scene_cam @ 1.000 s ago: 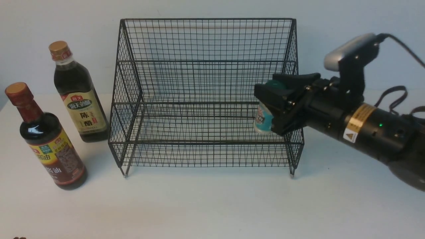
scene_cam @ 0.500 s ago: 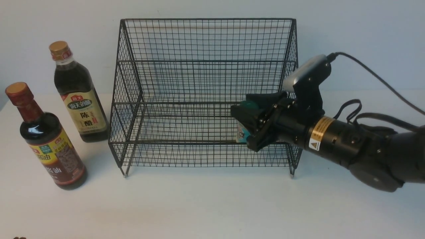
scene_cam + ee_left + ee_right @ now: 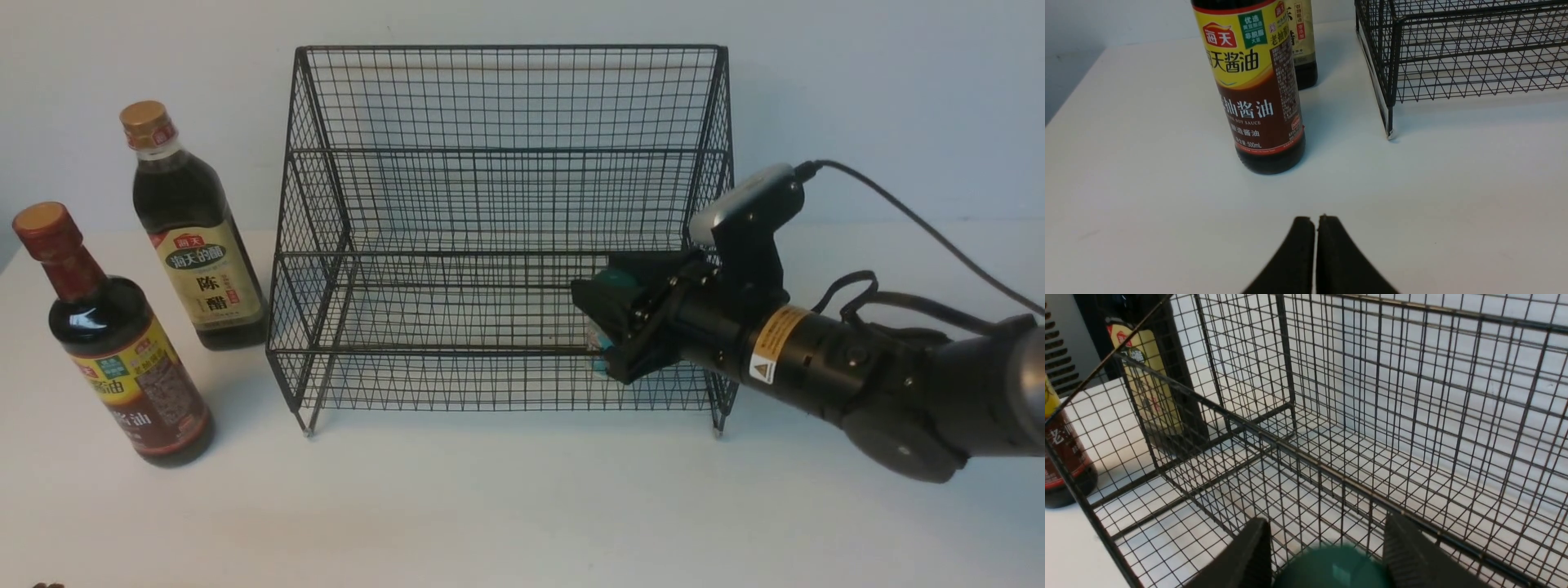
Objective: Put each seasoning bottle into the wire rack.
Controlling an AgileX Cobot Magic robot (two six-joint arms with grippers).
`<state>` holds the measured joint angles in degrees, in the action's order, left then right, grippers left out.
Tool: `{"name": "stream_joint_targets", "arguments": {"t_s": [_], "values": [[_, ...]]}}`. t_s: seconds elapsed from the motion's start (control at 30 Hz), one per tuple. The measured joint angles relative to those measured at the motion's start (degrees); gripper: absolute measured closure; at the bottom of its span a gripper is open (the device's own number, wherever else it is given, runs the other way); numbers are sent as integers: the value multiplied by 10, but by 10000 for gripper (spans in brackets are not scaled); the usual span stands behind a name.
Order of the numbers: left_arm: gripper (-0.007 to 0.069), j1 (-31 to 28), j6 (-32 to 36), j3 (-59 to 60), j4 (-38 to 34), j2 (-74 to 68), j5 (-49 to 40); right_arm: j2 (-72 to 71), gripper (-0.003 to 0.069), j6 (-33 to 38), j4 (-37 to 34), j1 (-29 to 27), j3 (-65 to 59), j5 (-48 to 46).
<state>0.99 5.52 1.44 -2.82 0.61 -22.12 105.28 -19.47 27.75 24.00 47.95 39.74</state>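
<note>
The right gripper is reaching into the wire rack from the right, at the right end of the low front tier; its fingers are standing one on each side of the dark green cap of the small shaker jar and appear to be touching it on both sides, so they are pinching the jar by its top; the jar is hanging roughly upright inside that front tier, close behind the front wires, its teal label showing below the fingers in the front view; whether its base is resting on the mesh floor cannot be told; the upper rear tier is holding nothing; the left gripper is hovering over the white table with its fingers pressed together and gripping nothing; just ahead of it the soy sauce bottle, gold-capped with a yellow and brown label, is standing upright on the table, left of the rack; the vinegar bottle, with a cream label, is standing upright farther back, nearer the rack's left side; both are outside the rack and apart from each other
</note>
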Motion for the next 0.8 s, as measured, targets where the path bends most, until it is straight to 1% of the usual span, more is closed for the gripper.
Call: {"name": "stream_joint_targets", "arguments": {"t_s": [0.17, 0.37, 0.43, 0.53, 0.6, 0.67, 0.73, 0.77, 0.8], "values": [[629, 0, 0, 0, 0, 0, 0, 0, 272, 1, -3, 0, 0, 0], [629, 0, 0, 0, 0, 0, 0, -12, 267, -3, -4, 0, 0, -11], [629, 0, 0, 0, 0, 0, 0, -42, 267, -17, -4, 0, 0, -53], [629, 0, 0, 0, 0, 0, 0, -113, 276, -29, -4, 0, 0, -140], [629, 0, 0, 0, 0, 0, 0, -166, 297, -29, -6, 0, 0, -201], [629, 0, 0, 0, 0, 0, 0, -236, 343, -29, -13, 0, 0, -280], [629, 0, 0, 0, 0, 0, 0, -296, 415, -29, -27, 0, -1, -346], [629, 0, 0, 0, 0, 0, 0, -335, 461, -26, -37, 0, -3, -390], [629, 0, 0, 0, 0, 0, 0, -367, 521, -21, -49, 0, -8, -424]]}}
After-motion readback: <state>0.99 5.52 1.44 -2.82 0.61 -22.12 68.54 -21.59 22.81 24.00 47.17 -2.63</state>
